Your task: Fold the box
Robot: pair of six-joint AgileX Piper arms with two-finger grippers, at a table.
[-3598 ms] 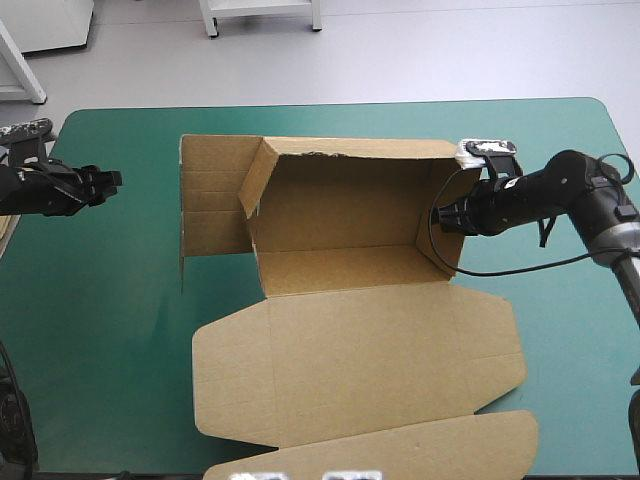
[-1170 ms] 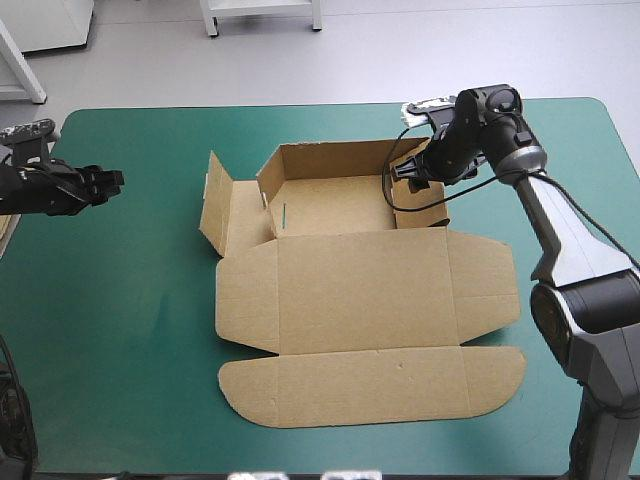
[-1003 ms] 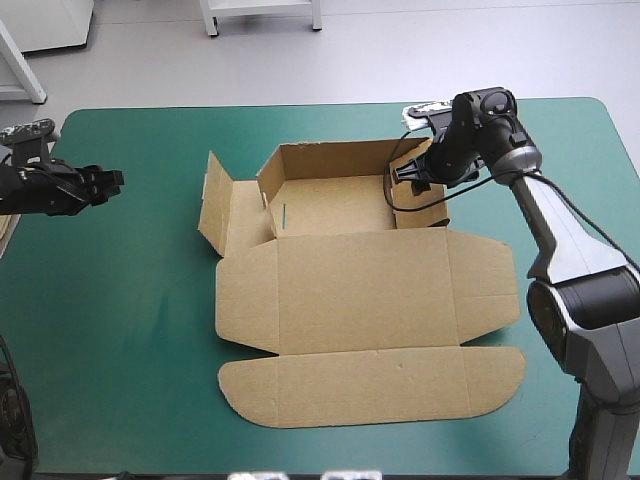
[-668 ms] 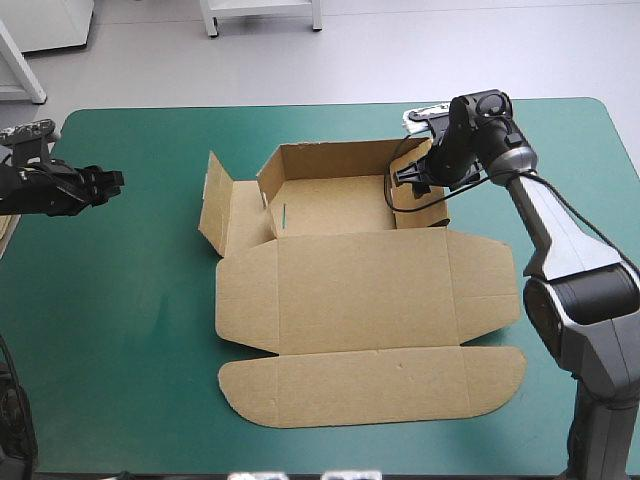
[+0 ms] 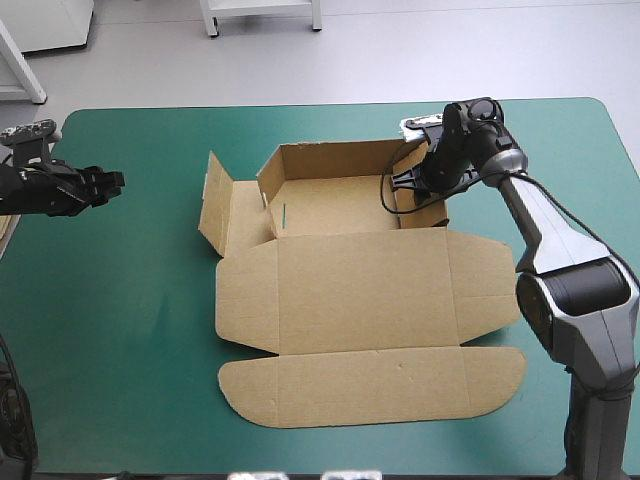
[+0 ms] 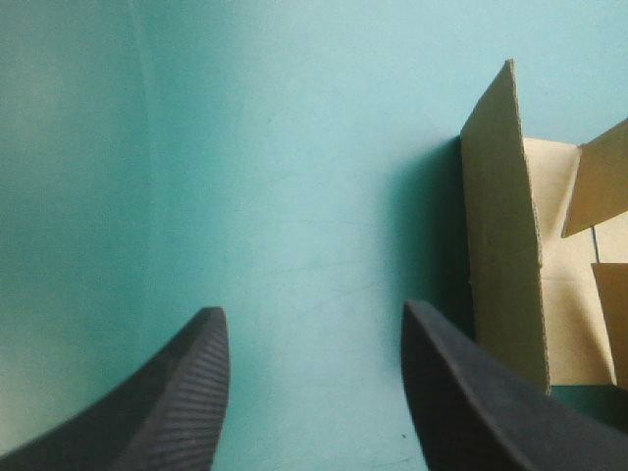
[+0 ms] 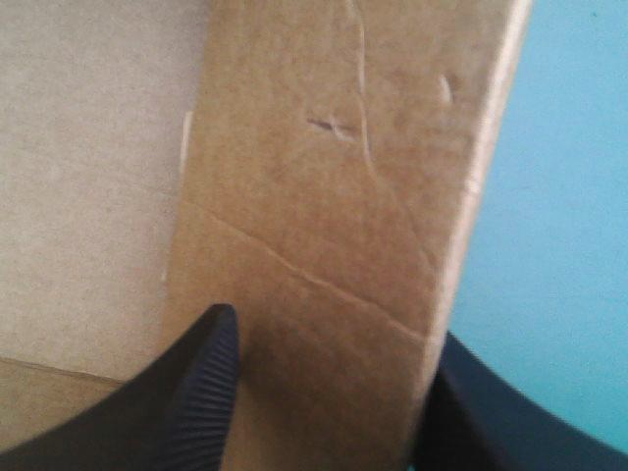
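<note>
**While right end effector [image 5: 408,182] straddles the right wall [image 7: 324,196] of the box [image 5: 335,205], left flap [image 5: 222,212] is splayed**

Box sits at centre of surface [image 5: 120,330], lid [image 5: 350,300] flat toward near edge. Right fingers [image 7: 196,392] spread, wall between them. Left end effector [image 5: 112,180] wide, empty, well apart; flap lies straight ahead of it, so it looks the nearer arm.

The box [image 5: 360,290] has gone from hanging its lid flap [image 5: 370,385] over the surface's near edge to lying wholly on the teal-green cover, farther back. Its left side panel [image 5: 212,205], earlier spread wide, now stands tilted up beside the tray. The right arm, which first reached in low from the right, now arches over the far corner, and since just before its wrist has rolled a little (a small turn), bringing the right claw [image 5: 408,183] astride the right wall [image 5: 428,208], one finger inside and one outside.
</note>
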